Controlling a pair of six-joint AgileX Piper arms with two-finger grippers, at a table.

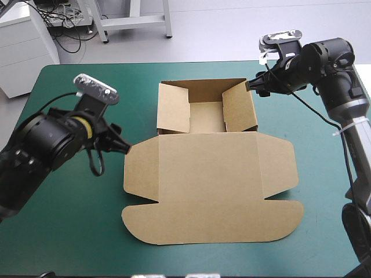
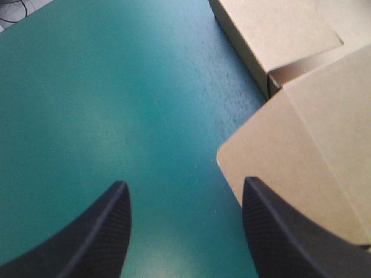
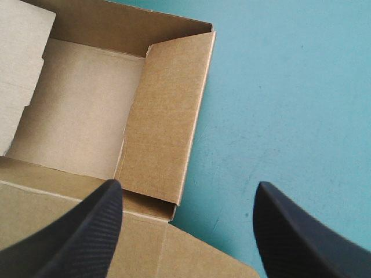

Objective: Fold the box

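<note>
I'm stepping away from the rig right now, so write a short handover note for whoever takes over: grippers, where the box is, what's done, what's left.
Left gripper: open, holding nothing, high over the teal-green cover, by the left flap corner of the lid.
Right gripper: open, holding nothing, just outside the right wall of the tray, near its far corner.
Box: mid-table, tray end toward the far edge, lid lying flat toward the near edge.
Done: the tray walls are raised.
Left: both side walls seem to lean inward, so check that they are tucked; the lid has not been lifted.
</note>
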